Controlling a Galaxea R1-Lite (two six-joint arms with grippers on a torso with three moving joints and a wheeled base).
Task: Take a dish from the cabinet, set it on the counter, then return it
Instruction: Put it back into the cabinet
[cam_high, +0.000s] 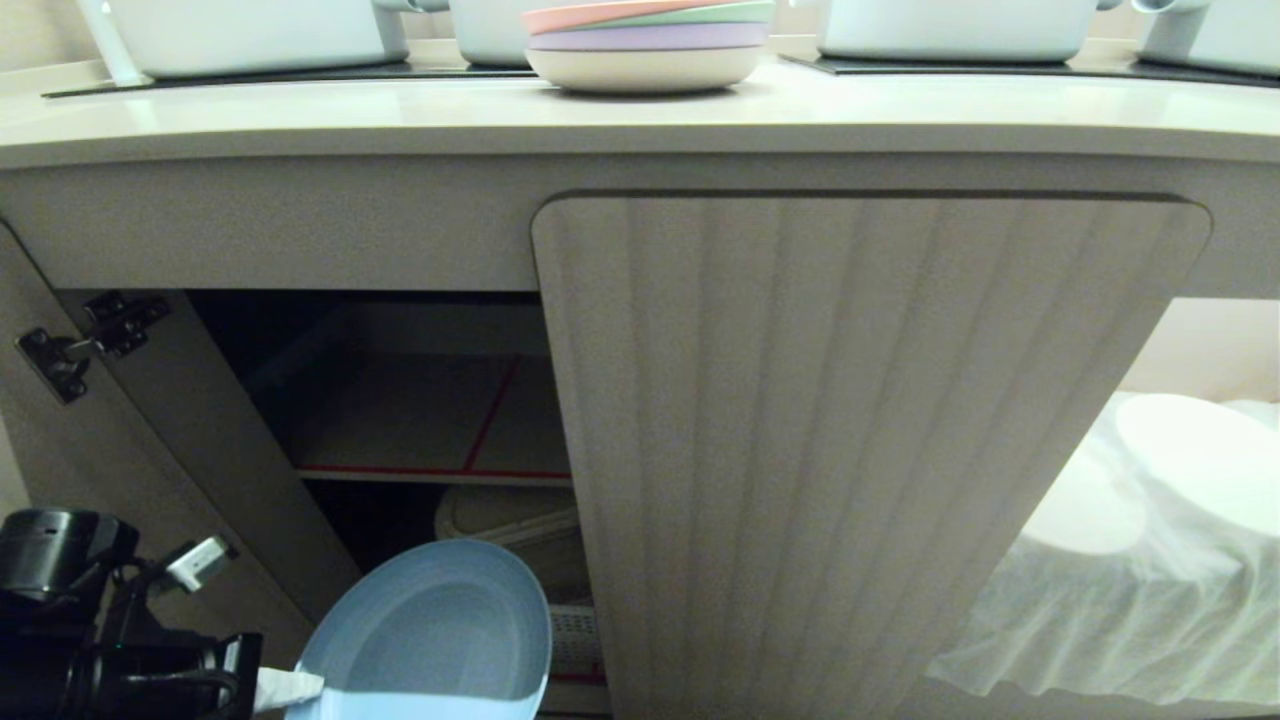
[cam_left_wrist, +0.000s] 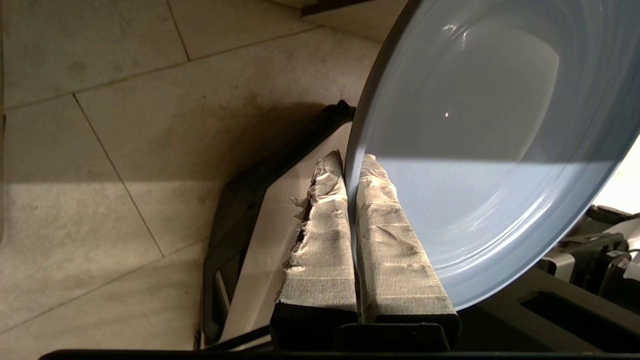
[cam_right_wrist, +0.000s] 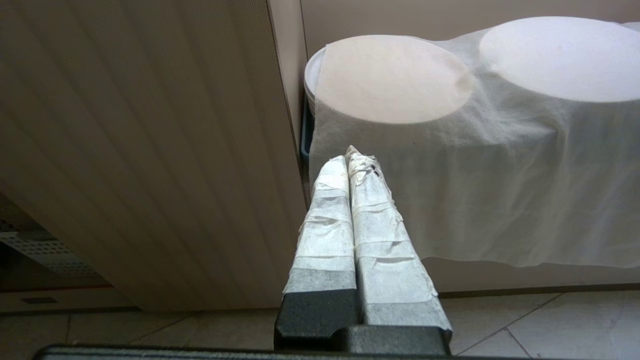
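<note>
Cabinet (cam_high: 420, 400) interior dim behind the open left door; a pale object under the red-edged shelf (cam_high: 430, 472) cannot be identified. Lower edge of the dish (cam_high: 435, 635) cut off in the head view, as is most of the left gripper (cam_high: 290, 690). Its taped fingers (cam_left_wrist: 320, 240) pinch the dish rim (cam_left_wrist: 350, 170) between them, one pad on each face. Dish held tilted, in front of the cabinet opening, low, above the tiled floor (cam_left_wrist: 100, 150). Round, shallow, matte blue, low raised rim. Pastel plate stack (cam_high: 645, 45) on the worktop (cam_high: 300, 115). Right gripper (cam_right_wrist: 350, 160) idle by the closed fluted door (cam_right_wrist: 150, 150), fingers pressed together, empty.
</note>
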